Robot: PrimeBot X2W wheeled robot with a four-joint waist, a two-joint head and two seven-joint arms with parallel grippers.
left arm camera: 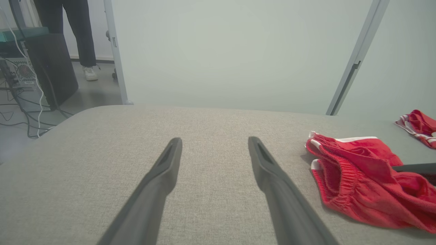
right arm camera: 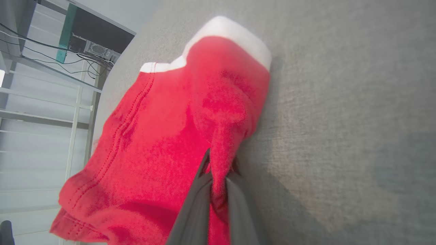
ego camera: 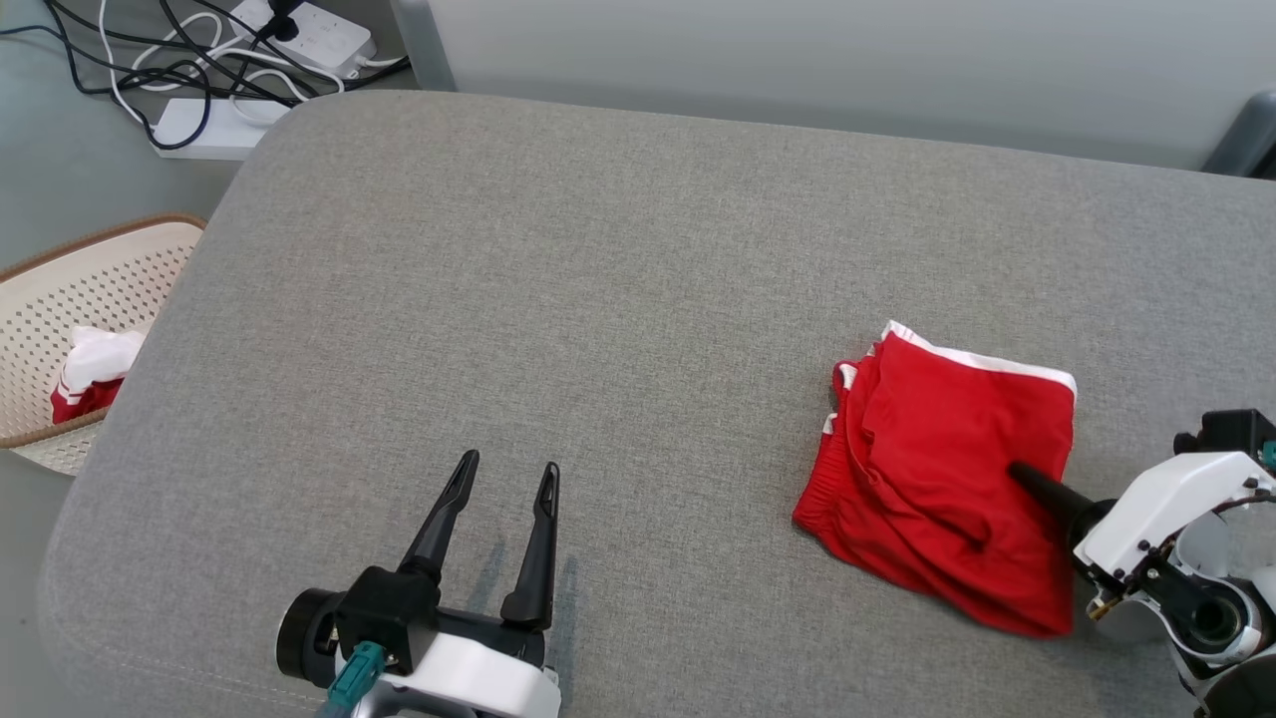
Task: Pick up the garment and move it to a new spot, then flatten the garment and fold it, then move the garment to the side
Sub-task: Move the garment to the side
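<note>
You see shorts (ego camera: 947,469) right of pad's (ego camera: 598,299) middle, long axis far-to-near, white band toward far edge. Your right gripper (ego camera: 1017,471), reaching in from right edge, pinches red fold. Left gripper (ego camera: 506,477) spread, near edge, fingers pointing far.

On the table (ego camera: 598,249), right and near, lies the garment (ego camera: 947,479). Left of it, on the floor (ego camera: 60,150), a basket (ego camera: 110,269); power strips (ego camera: 319,35) far left.
</note>
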